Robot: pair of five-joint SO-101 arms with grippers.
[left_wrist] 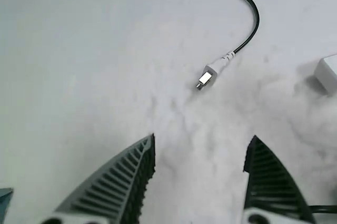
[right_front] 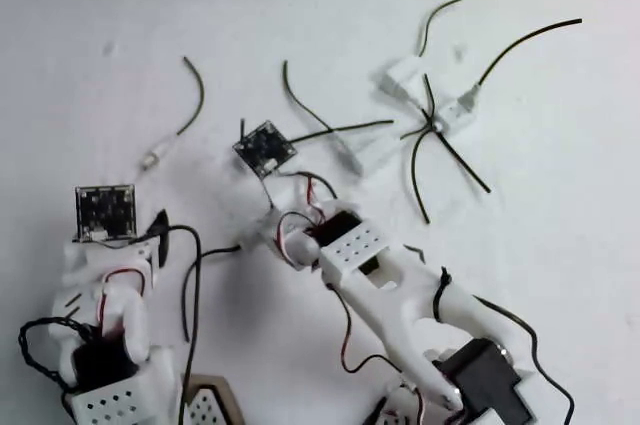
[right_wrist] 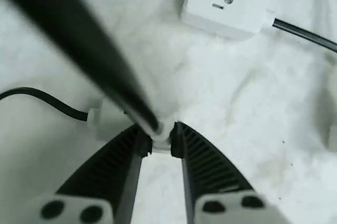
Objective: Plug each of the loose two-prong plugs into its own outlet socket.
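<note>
A small white plastic plug on a stiff black cord point(right_wrist: 160, 136) is pinched at the tips of the right gripper point(right_wrist: 160, 129). The gripper's ribbed black fingers are closed tight on the plug, and the cord slants away close past the camera. Ahead of it lies a white rectangular plastic outlet socket point(right_wrist: 226, 2), slotted face up, with a black cord leaving one end. A stretch of table separates the held plug from the socket. Just beside the fingertips sits another white piece with a black cord point(right_wrist: 108, 117), partly hidden.

The second loose plug, white-bodied with a short curved black cord point(left_wrist: 206, 76), lies flat in front of the left gripper point(left_wrist: 201, 144) and apart from it. That gripper's grey ribbed fingers stand spread wide, holding nothing. White surface surrounds this plug on every side.

The table point(right_front: 560, 245) has a soft, faintly dimpled white cover. Its far edge meets dark floor along the top of the high view. Towards the far right, a cluster of white blocks with crossing black cords point(right_front: 455, 113) lies near that edge.
</note>
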